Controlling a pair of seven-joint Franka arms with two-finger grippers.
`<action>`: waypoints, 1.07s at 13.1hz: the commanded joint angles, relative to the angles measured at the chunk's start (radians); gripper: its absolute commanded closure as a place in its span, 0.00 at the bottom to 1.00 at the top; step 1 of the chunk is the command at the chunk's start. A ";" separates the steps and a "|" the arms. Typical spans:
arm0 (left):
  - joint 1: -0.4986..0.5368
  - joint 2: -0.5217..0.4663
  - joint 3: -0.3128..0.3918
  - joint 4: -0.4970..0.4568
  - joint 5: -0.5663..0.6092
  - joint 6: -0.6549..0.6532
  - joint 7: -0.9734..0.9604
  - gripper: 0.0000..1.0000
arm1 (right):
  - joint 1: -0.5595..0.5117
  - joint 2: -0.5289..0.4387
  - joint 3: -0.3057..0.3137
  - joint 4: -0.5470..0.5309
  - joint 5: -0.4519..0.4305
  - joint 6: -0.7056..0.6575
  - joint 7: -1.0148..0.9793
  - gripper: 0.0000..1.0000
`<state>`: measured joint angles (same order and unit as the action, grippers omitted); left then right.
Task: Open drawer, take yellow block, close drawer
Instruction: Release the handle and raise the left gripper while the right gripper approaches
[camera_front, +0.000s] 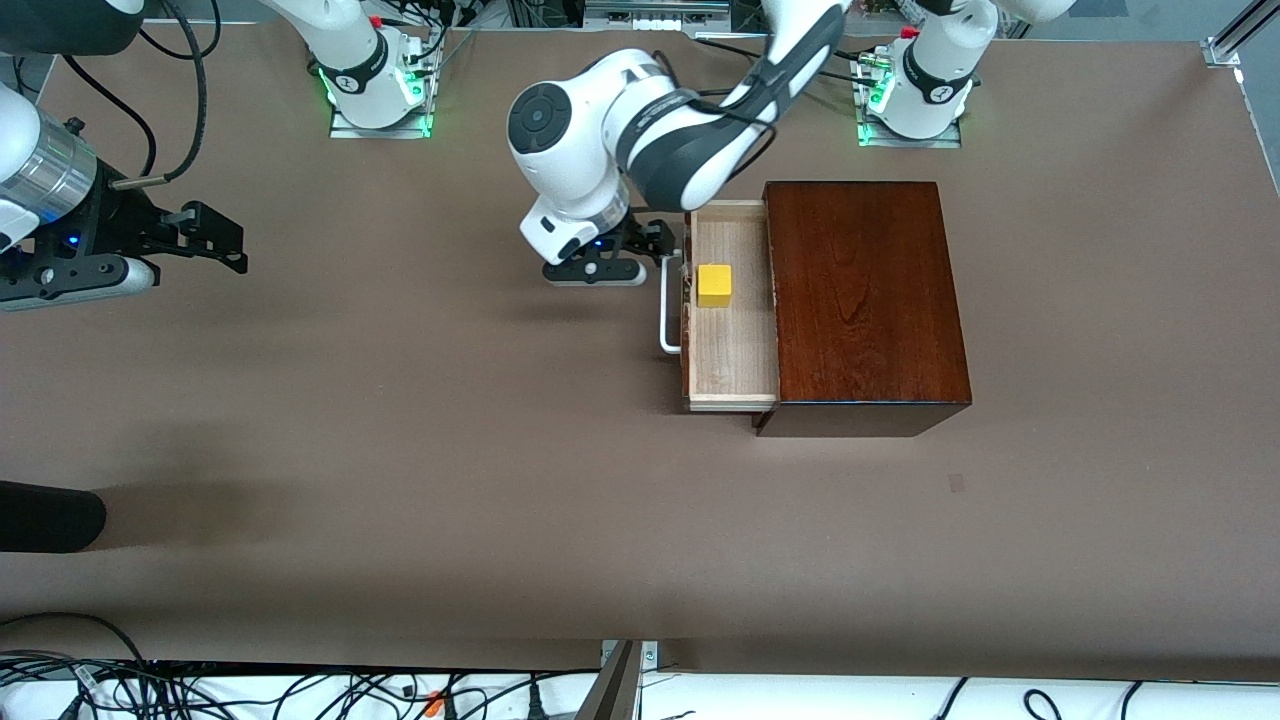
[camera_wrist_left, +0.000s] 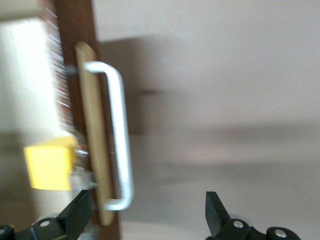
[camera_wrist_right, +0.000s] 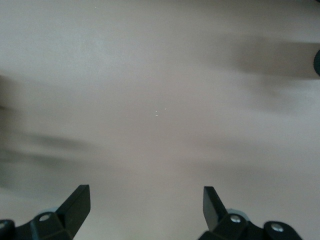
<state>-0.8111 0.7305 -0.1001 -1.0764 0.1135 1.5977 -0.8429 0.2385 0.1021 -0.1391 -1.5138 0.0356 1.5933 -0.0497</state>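
Note:
The drawer (camera_front: 735, 355) stands pulled out of the mahogany box (camera_front: 865, 300) toward the right arm's end. Its white bar handle (camera_front: 664, 305) also shows in the left wrist view (camera_wrist_left: 119, 145). The yellow block (camera_front: 714, 285) lies in the pale-wood tray, close against the drawer front; it also shows in the left wrist view (camera_wrist_left: 47, 166). My left gripper (camera_front: 668, 248) is open and empty, low at the handle's end farther from the front camera. In the left wrist view that gripper (camera_wrist_left: 147, 212) has the handle's end between its fingers, near one of them. My right gripper (camera_front: 235, 243) is open and empty over bare table at the right arm's end, and its wrist view (camera_wrist_right: 145, 202) shows tabletop and a bit of a dark round object at the right edge.
A dark rounded object (camera_front: 50, 515) juts in at the right arm's end, nearer the front camera. Cables (camera_front: 300, 690) run along the table's near edge. Both arm bases (camera_front: 375, 95) stand along the edge farthest from the front camera.

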 joint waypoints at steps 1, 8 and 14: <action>0.085 -0.115 0.006 0.000 -0.026 -0.079 0.123 0.00 | -0.001 0.027 0.004 0.014 -0.002 0.005 0.005 0.00; 0.341 -0.321 0.002 -0.005 -0.028 -0.243 0.445 0.00 | 0.044 0.054 0.160 0.014 0.023 0.004 -0.027 0.00; 0.584 -0.577 -0.007 -0.342 -0.099 -0.158 0.665 0.00 | 0.174 0.123 0.392 0.024 -0.006 0.196 -0.217 0.00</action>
<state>-0.2971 0.3045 -0.0922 -1.1937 0.0630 1.3572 -0.2270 0.3434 0.1772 0.2346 -1.5066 0.0467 1.7082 -0.2089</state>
